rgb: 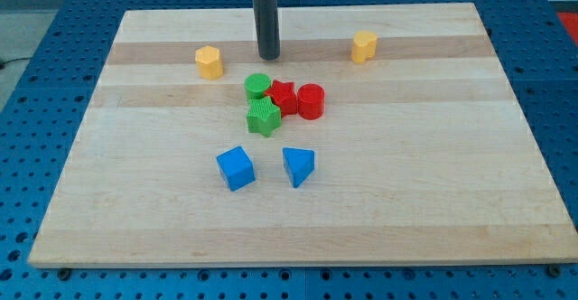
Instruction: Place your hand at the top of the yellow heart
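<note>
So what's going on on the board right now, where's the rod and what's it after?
My tip rests on the board near the view's top, touching no block. It sits between two yellow blocks: one to the view's left, the other to the view's right; which is the heart is hard to tell. Just below my tip lies a cluster: green cylinder, red star, red cylinder, green star. A blue cube and blue triangle lie nearer the view's bottom.
</note>
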Available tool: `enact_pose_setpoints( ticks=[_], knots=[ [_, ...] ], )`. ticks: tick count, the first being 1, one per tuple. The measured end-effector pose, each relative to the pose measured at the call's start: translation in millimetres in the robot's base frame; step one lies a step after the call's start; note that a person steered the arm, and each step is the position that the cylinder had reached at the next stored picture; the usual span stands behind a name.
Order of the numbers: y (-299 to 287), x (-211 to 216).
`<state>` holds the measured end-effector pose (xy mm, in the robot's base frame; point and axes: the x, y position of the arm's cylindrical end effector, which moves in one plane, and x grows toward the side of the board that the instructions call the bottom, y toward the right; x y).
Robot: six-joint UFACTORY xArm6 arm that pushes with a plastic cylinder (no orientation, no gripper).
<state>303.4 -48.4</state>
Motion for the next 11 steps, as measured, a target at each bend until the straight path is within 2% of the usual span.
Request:
enact_pose_setpoints(
  ticks=[3, 6, 7, 9, 10, 11],
  knots=[
    [10, 0],
    [76, -21],
    [76, -21],
    [180, -56],
    [180, -25],
    [137, -1]
  ],
)
